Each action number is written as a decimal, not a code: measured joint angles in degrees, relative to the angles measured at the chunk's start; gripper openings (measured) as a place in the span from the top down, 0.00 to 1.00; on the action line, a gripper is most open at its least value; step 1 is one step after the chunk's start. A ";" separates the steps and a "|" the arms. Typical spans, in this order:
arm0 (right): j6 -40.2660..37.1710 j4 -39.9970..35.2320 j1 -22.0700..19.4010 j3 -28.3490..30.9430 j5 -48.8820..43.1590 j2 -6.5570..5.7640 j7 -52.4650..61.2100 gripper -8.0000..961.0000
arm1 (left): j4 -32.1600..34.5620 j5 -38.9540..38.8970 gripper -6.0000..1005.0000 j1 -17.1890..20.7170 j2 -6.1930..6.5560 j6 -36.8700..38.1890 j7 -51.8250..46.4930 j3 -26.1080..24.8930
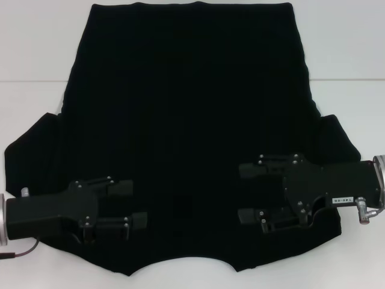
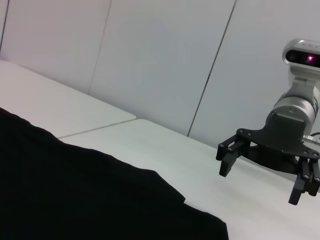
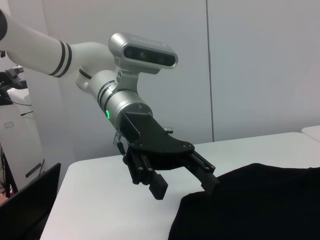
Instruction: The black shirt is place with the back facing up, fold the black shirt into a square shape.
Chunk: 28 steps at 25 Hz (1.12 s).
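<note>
Item: large plain black soft-cloth short-sleeved shirt (image 1: pixel 186 120), lying spread flat on the white counter (image 1: pixel 36 60), hem at the far edge, collar notch at the near edge, both sleeves splayed outward. No lettering showed on the upper face. No fold had yet been made; the square remained wholly to do.

Left tool (image 1: pixel 123 205): rigid black two-fingered unit, fingers spread and holding nothing, poised over the near left shoulder area of the shirt, pointing inward. The right wrist view showed it raised well above the cloth edge, not touching it.

Right tool (image 1: pixel 252 192): matching black unit, fingers likewise spread and empty, over the near right shoulder area, pointing inward toward its partner. The left wrist view showed it clear of the counter.

Handling note, offered as judgement: the step in hand appeared to be taking hold at the shoulders. Each tool should descend evenly, pinch one full thickness of both layers near the shoulder seam, and match its partner's height. Uneven grips would likely skew the fold; soft cloth would sag and drag.
</note>
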 joint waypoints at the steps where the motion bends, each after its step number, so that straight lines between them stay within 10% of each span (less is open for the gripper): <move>1: -0.05 0.00 -0.02 0.02 0.00 0.00 -0.03 0.08 | 0.12 -0.04 0.16 0.00 0.00 0.14 -0.20 -0.04; 28: 0.08 0.03 0.13 0.28 0.38 0.53 0.04 0.09 | 0.57 -1.90 0.16 -0.53 0.86 -1.73 -8.08 -6.27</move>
